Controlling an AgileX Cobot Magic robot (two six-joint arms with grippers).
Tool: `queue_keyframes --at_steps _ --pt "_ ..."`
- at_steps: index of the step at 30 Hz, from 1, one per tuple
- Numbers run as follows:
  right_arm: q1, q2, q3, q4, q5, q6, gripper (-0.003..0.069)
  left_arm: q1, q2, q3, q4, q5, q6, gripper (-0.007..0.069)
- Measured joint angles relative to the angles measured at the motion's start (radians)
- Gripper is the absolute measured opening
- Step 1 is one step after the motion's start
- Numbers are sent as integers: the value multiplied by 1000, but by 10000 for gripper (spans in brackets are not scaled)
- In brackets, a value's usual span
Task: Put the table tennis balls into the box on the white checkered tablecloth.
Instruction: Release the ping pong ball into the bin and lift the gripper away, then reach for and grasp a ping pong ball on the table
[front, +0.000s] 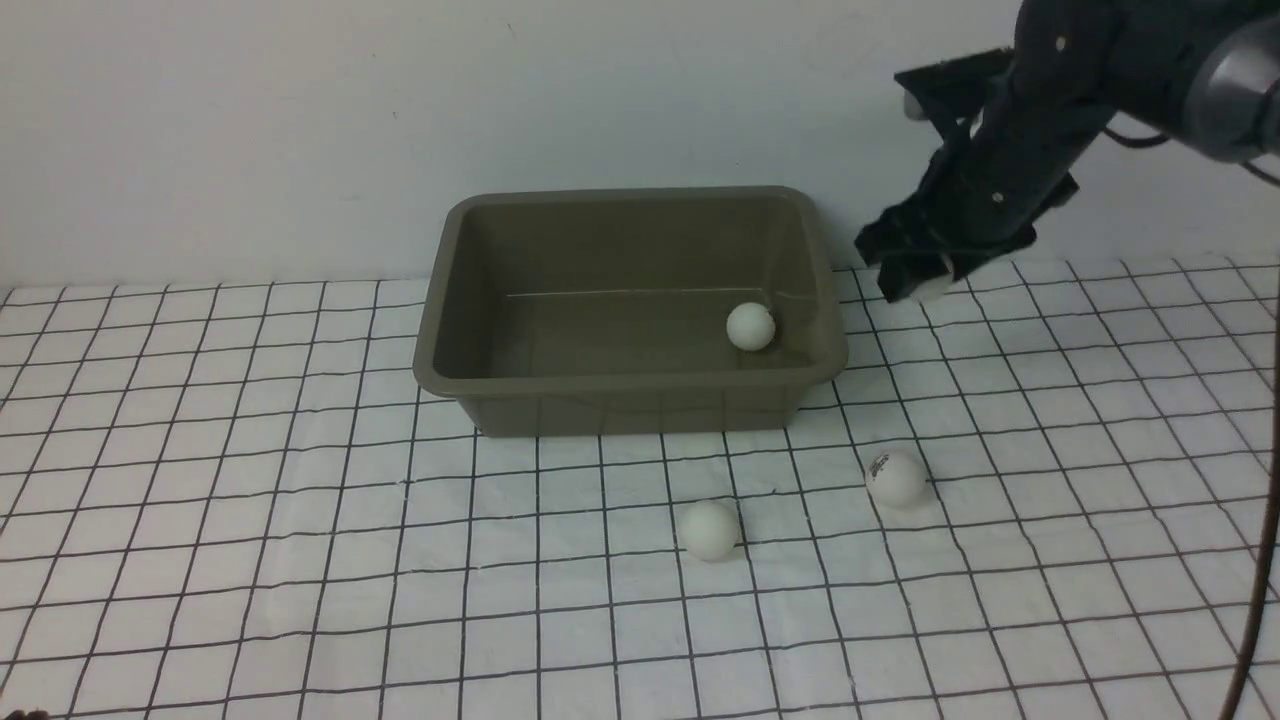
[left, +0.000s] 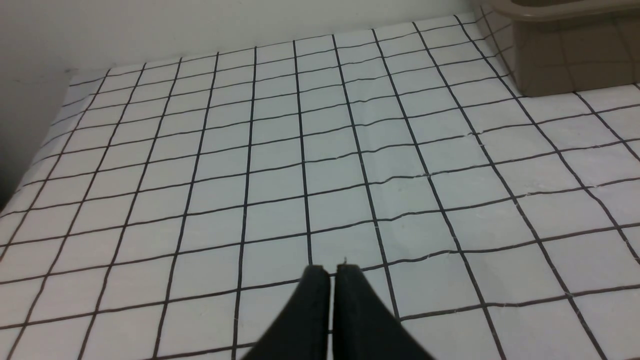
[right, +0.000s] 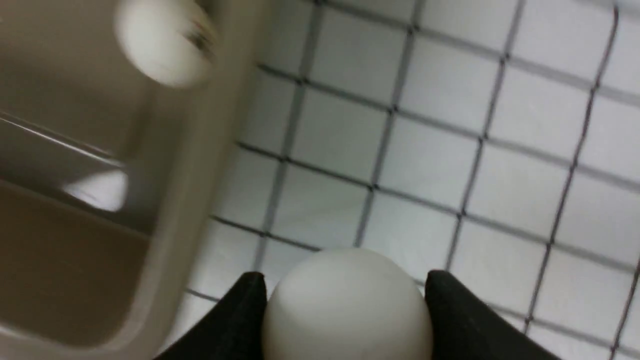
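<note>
Gripping a white ball (right: 345, 305) between its two black fingers, the right hand (front: 920, 280) hangs above the checkered tablecloth (front: 250, 520), just beside the right-hand rim of the box (front: 630, 385) and outside it. In the right wrist view the fingers press against both sides of that ball, with the cloth's grid underneath and the box wall to one side. The olive-grey box stands on the cloth toward the back, near the pale wall (front: 300, 120). A second ball (front: 750, 326) lies on the box floor, close to the right wall. Two more rest on the cloth in front of the box, apart from each other. One is a plain ball (front: 710, 528) ahead of the box's right portion. The other is a logo ball (front: 896, 477), with a small dark print on its upper face, further right and a little nearer the box. The left hand (left: 332, 280) shows only in its own wrist view. Its fingers are clenched together with just a thin slit between them, holding nothing, low over the cloth, with a corner of the box well apart from it.
</note>
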Motion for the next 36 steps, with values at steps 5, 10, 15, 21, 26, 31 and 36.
queue_keyframes --at_steps 5,10,15,21,26,31,36 --pt "98 13 -26 7 -58 -16 365 0 0 0 0 1 0 -4" --pt "160 73 -26 7 -126 -22 365 0 0 0 0 1 0 -4" --pt "175 105 -29 7 -149 -23 374 0 0 0 0 1 0 -4" --pt "177 116 -35 7 -149 -1 402 0 0 0 0 1 0 -4" --pt "177 116 -112 -1 -52 3 407 0 0 0 0 1 0 -4" --pt "177 116 -230 -78 87 11 407 0 0 0 0 1 0 -4" --pt "169 89 -273 -176 103 65 407 0 0 0 0 1 0 -4"
